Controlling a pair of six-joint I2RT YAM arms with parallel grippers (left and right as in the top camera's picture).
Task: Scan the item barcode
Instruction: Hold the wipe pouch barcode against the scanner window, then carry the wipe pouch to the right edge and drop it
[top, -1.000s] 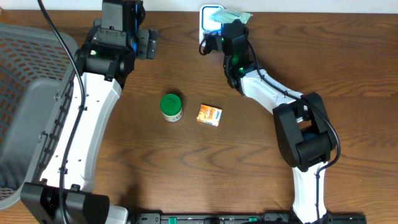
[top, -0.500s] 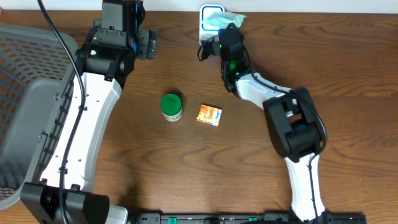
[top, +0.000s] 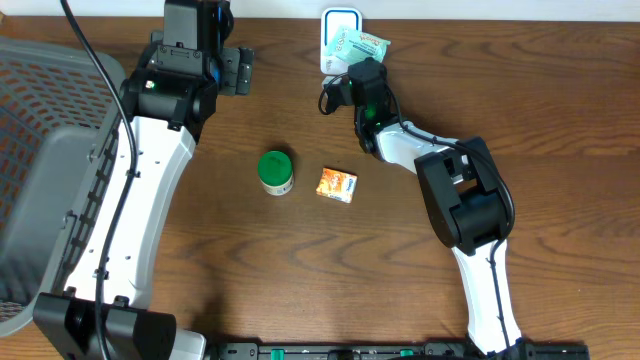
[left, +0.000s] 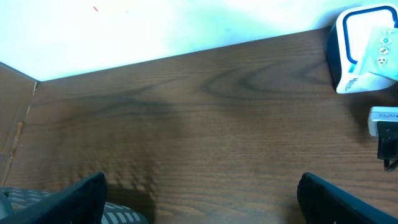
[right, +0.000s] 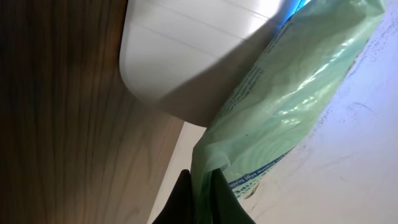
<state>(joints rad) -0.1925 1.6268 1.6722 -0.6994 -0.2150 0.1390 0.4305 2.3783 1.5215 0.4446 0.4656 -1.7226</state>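
The pale green plastic packet (top: 364, 43) is held against the white, blue-rimmed scanner (top: 336, 18) at the far edge of the brown wooden table (top: 250, 270), clamped at one end by the right tool (top: 358, 66). The left tool (top: 240, 72) is observed spread wide, holding nothing. A green-lidded jar (top: 276, 172) and a small orange box (top: 338, 184) are noted mid-table, near each other but apart.

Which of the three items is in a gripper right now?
The pale green pouch, pinched by the right gripper at the white scanner; the green-lidded jar and the orange box lie free mid-table.
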